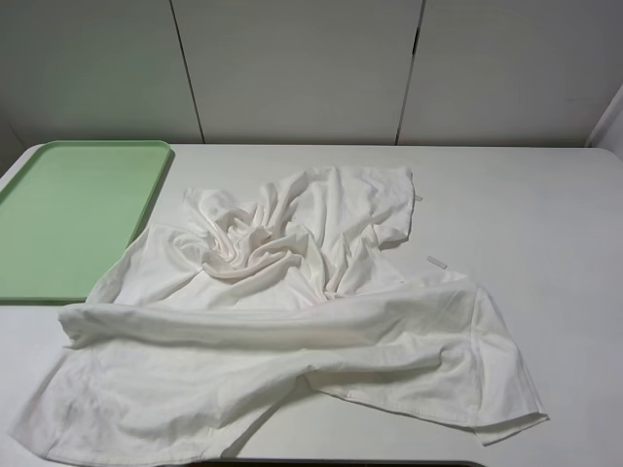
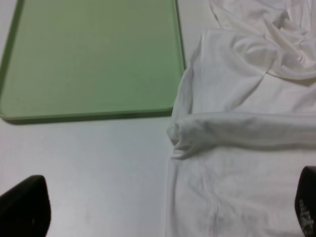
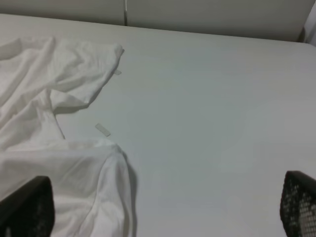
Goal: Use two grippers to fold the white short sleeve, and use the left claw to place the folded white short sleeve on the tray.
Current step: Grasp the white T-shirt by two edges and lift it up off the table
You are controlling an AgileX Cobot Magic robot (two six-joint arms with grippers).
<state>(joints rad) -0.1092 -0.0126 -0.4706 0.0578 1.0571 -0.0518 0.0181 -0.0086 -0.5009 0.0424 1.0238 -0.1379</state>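
The white short sleeve lies crumpled across the middle and front of the white table, bunched near its centre, with a long fold running across its lower half. The pale-green tray sits flat at the far left, and the shirt's left edge lies close to its rim. Neither arm shows in the exterior view. In the left wrist view the left claw is open above the shirt's left edge and bare table, short of the tray. The right gripper is open above the shirt's right side.
Two small white tape strips lie on the table by the shirt's right side; both strips show in the right wrist view. Pale wall panels stand behind the table. The shirt's hem reaches the table's front edge.
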